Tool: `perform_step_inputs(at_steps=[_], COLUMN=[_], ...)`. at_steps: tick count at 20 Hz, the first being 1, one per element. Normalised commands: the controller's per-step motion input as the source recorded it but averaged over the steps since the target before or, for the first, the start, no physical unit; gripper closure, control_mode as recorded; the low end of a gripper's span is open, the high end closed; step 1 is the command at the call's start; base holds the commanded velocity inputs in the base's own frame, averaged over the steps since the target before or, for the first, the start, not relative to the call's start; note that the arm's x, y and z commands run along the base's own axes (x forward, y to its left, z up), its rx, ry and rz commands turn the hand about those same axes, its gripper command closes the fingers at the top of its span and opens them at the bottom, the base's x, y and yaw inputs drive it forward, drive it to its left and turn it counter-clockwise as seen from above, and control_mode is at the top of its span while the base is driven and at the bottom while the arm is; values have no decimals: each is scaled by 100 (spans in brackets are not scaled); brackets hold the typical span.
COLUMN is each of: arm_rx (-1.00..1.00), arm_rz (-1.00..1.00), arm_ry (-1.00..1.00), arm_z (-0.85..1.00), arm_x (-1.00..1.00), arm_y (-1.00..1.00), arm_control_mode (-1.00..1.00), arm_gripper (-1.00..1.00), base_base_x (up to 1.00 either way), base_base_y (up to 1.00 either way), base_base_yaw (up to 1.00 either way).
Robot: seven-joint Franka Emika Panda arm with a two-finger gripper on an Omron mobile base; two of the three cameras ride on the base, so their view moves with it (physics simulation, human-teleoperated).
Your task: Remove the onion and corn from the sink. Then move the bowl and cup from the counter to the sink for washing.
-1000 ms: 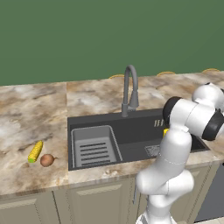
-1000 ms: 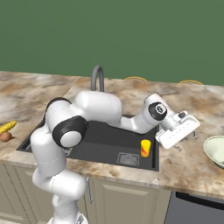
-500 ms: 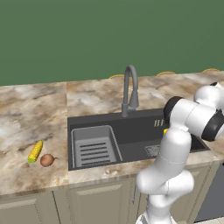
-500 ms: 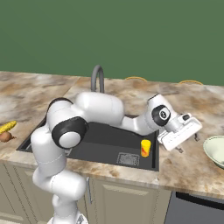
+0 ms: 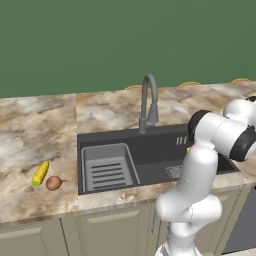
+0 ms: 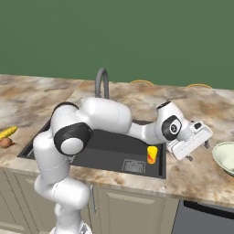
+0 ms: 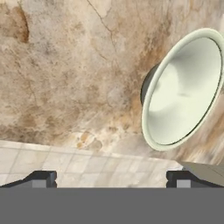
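The yellow cup [image 6: 152,154] stands upright in the dark sink [image 6: 109,146], near its front right corner; in the left base view just a sliver of the cup [image 5: 188,149] peeks out beside the arm. The pale cream-green bowl [image 6: 224,157] sits on the counter [image 6: 201,173] right of the sink. My gripper [image 6: 197,152] hovers over the counter between sink and bowl, open and holding nothing. In the hand view the bowl [image 7: 183,89] lies ahead and to the right of my gripper [image 7: 109,179]. Corn [image 5: 40,173] and onion [image 5: 53,183] lie on the counter left of the sink.
A grey gooseneck faucet [image 5: 149,102] rises behind the sink. A ribbed rack insert [image 5: 107,167] fills the sink's left part. Tan cabinet doors [image 5: 105,232] run below the counter, with a dark appliance [image 6: 205,224] at the lower right.
My hand has shifted slightly right and down over the counter, nearer the bowl. The cup, bowl, corn and onion have stayed where they were.
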Motion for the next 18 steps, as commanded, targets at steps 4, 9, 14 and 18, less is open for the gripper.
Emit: perform_step_inputs(at_steps=[4, 9, 14, 18], arm_rx=[6, 1, 0, 0], arm_rz=[0, 0, 0, 0], arm_ry=[0, 0, 0, 0], arm_z=[-12, -7, -6, -13], arm_x=[12, 17, 20, 13], arm_y=[-9, -15, -15, -13], arm_control_mode=[-100, -100, -100, -100], arm_gripper=[-100, -100, -100, -100], base_base_x=[0, 0, 0, 0], base_base_y=[0, 0, 0, 0], base_base_yaw=[0, 0, 0, 0])
